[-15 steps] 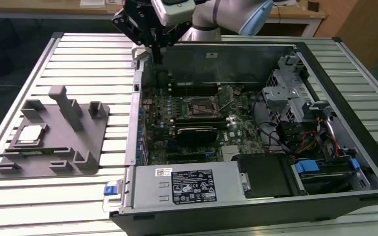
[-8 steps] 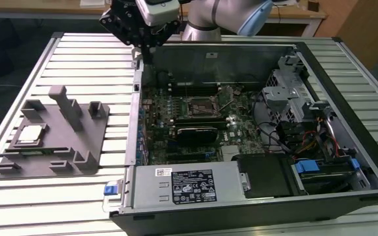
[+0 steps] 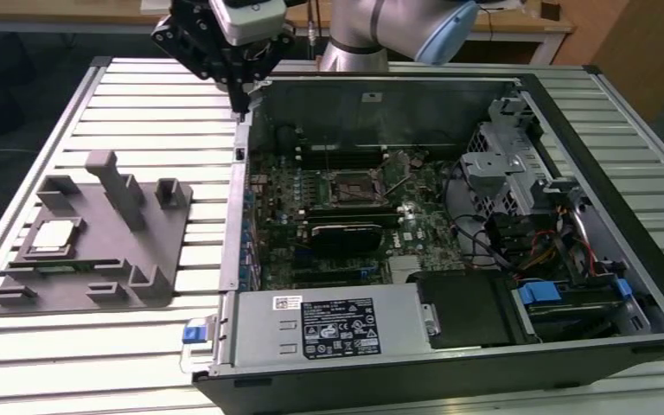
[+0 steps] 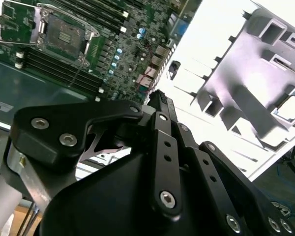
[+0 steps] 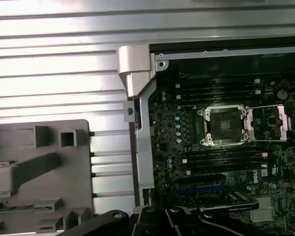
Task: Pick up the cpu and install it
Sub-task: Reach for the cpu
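A black gripper (image 3: 239, 105) on a robot arm hangs in the upper left of the exterior view, above the far left corner of an open computer case (image 3: 231, 259). Its fingers are drawn together with nothing between them, and the second wrist view shows the gripper (image 4: 156, 96) narrowing to the same single tip. The cpu (image 3: 55, 235) lies flat in a recess of a grey fixture tray (image 3: 136, 259) at the middle left of the frame, well apart from the gripper and outside the case. In the second wrist view the cpu (image 4: 291, 107) shows as a pale square in the tray. The chip looks thin, light and rigid. Its smooth metal top is probably slippery and its underside is likely delicate, so a light pinch on two opposite edges seems the safest hold. The recess walls sit close around it, and an upright post (image 3: 113, 186) stands just beside it, leaving little room for fingers. The tray and case rest on a table (image 3: 136, 95) of ridged metal slats. The socket (image 3: 349, 186) sits near the centre of the frame on the green motherboard (image 3: 418, 229). In the first wrist view the socket (image 5: 226, 125) appears uncovered, with case walls, memory slots and cables around it.
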`<state>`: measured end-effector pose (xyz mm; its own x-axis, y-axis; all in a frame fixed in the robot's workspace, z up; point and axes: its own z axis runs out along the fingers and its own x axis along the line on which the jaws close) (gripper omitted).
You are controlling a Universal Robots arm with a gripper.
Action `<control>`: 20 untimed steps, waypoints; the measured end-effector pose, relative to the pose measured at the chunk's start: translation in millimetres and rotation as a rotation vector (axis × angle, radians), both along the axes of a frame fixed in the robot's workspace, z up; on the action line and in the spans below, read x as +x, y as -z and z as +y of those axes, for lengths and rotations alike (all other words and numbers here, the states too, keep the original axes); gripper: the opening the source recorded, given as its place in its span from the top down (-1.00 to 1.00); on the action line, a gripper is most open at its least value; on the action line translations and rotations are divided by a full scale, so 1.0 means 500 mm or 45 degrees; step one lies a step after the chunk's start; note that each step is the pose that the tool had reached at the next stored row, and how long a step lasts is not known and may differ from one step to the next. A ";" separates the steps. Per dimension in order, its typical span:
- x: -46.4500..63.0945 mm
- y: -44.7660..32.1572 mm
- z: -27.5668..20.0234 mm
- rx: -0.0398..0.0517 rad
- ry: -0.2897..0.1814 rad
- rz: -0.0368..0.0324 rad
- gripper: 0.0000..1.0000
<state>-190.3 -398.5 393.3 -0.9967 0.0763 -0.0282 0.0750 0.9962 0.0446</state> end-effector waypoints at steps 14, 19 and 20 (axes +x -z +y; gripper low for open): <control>-0.068 0.000 0.0018 0.000 0.000 -0.0006 0.79; -0.094 0.000 0.0026 0.000 0.000 -0.0008 0.79; -0.099 0.000 0.0028 0.000 0.000 -0.0009 0.79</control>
